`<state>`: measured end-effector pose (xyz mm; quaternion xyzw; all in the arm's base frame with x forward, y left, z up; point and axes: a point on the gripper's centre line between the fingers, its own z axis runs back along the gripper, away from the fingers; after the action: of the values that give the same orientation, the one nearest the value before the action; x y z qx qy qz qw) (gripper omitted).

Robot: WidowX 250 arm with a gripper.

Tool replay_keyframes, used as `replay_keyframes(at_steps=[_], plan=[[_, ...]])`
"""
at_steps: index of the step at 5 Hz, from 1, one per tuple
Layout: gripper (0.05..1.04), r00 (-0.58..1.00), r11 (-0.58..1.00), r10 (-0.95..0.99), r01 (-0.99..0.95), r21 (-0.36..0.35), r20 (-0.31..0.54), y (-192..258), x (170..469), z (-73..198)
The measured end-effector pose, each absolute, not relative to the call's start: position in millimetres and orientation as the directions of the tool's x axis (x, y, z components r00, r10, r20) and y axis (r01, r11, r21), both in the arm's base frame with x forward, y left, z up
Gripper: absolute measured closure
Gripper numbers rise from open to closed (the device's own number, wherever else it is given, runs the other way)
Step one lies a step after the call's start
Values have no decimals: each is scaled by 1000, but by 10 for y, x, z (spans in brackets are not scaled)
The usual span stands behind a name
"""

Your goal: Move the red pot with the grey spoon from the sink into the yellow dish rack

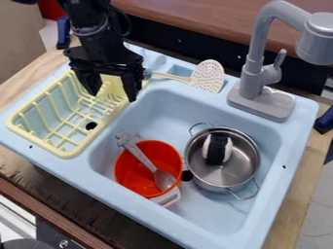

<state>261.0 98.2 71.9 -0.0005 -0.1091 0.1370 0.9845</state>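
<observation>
The black gripper (116, 92) hangs open over the right part of the pale yellow dish rack (64, 154), its two fingers apart with nothing visible between them. Just right of it, a cream slotted spatula (209, 76) lies across the sink's back ledge. In the blue basin (214, 216) stands an orange bowl (132, 170) with a grey spoon (144, 158) leaning in it. To its right, a steel pot (242, 168) holds a white object with a black band (216, 149).
The grey faucet (253, 80) rises at the sink's back right corner. Blue handles stand beyond the sink at the upper left (63, 32) and right edge (323, 120). A brown ledge (195, 17) runs behind the sink.
</observation>
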Motion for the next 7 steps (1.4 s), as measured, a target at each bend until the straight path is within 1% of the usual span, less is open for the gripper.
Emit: replay_keyframes(at_steps=[1,2,3,4,5,6,7], plan=[[83,948,966,259,-258,-33,184,957,2573,638],[83,981,993,117,-117,-6,153,866,2574,583],[83,988,997,71,-72,7,134,779,2587,594],[83,987,995,-102,100,22,121,671,2605,605],[83,930,936,-352,347,65,109,574,2614,568],[83,813,823,-567,566,51,134,475,2610,534],[83,747,758,-649,651,41,147,413,2550,461]])
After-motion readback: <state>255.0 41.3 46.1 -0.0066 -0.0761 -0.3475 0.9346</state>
